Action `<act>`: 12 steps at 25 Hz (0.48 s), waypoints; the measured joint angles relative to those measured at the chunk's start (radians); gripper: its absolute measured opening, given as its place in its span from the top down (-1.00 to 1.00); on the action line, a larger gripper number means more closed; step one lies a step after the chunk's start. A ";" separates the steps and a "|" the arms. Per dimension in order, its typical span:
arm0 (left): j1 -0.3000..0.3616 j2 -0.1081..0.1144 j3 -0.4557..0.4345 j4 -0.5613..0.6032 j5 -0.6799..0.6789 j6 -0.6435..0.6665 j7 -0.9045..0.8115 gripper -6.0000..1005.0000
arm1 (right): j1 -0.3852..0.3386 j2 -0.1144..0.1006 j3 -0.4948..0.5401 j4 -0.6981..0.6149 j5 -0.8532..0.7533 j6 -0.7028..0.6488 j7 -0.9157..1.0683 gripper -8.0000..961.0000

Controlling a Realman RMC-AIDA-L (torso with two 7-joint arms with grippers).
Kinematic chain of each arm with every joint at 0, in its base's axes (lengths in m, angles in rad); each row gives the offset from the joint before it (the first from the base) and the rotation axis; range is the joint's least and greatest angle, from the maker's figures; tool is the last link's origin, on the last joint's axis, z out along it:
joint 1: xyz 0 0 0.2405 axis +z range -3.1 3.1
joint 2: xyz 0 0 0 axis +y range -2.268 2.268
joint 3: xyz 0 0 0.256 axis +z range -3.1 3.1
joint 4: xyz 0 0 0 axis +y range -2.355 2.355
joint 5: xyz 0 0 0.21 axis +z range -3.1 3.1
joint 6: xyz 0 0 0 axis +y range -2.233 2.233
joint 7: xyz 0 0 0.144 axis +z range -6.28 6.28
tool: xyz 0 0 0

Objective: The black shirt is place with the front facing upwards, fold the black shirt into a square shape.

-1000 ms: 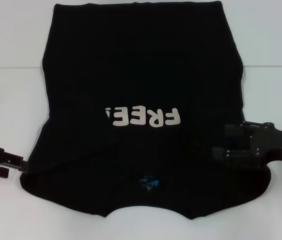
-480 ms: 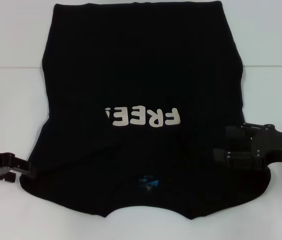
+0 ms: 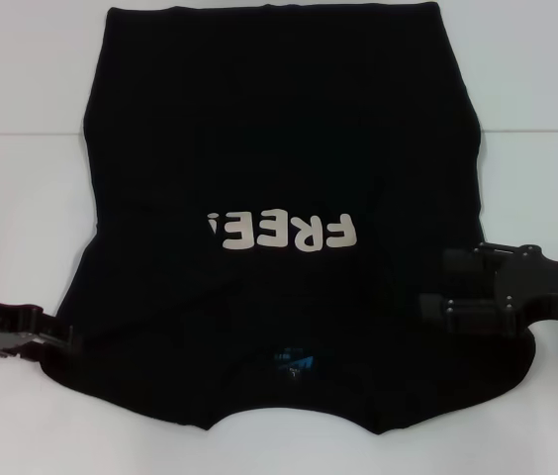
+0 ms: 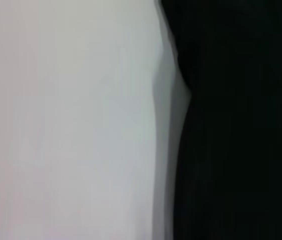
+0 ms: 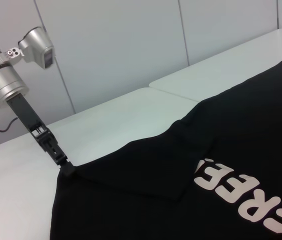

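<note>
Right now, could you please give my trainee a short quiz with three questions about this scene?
1. True or false: the black shirt lies with its print facing up.
2. Which word is printed on it?
3. The left gripper is: A) at the shirt's edge, B) far from it.

Key: 1. true. 2. FREE! 3. A; the right gripper is over the shirt's other side.

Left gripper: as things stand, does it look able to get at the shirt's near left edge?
Probably yes. The left gripper is already at the black shirt where its near left edge lies on the white table, with nothing between them.
</note>
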 joint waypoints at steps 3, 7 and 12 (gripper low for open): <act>-0.004 0.000 0.016 -0.001 0.000 -0.003 -0.002 -0.30 | 0.000 0.000 0.000 0.000 0.000 -0.001 0.000 -0.83; -0.004 -0.006 0.062 0.000 0.002 -0.011 -0.002 -0.21 | 0.001 -0.001 0.003 0.000 0.000 -0.003 0.002 -0.83; 0.001 -0.010 0.065 0.008 0.002 -0.011 0.003 -0.10 | 0.003 -0.001 0.007 0.000 0.000 -0.005 0.005 -0.83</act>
